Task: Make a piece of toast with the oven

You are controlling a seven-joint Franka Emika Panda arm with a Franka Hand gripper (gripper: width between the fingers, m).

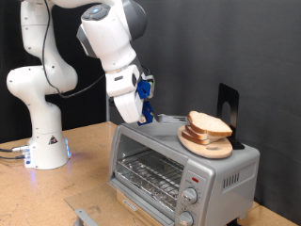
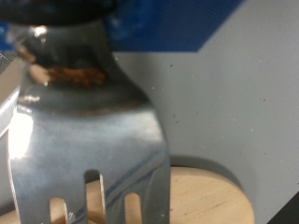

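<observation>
The piece of toast (image 1: 209,123) sits on a round wooden plate (image 1: 205,143), and that plate rests on top of the oven (image 1: 179,162), toward the exterior view's right. The bread is pale with a tan crust and lies flat on the plate, though it looks thick enough to be more than one slice.

The oven is a silver countertop box with its glass door (image 1: 141,191) dropped open toward the front, wire rack (image 1: 150,170) showing inside, and two round knobs (image 1: 191,201) stacked at its right front with a small red mark (image 1: 192,178) above them. No lettering can be read on it.

Now the gripper (image 1: 145,114): it hangs just above the oven's top, to the left of the plate, blue parts at the wrist. In the wrist view a metal fork (image 2: 89,131) fills the picture, its handle running up into the dark of the gripper, so the fingers appear closed around the fork's handle. The tines reach over the light wood of the plate's rim, and there is a brown smear on the fork's neck.

Around it: the white arm's base (image 1: 42,127) stands on the wooden table (image 1: 66,184) at the left, and a black panel (image 1: 229,104) stands behind the plate.
</observation>
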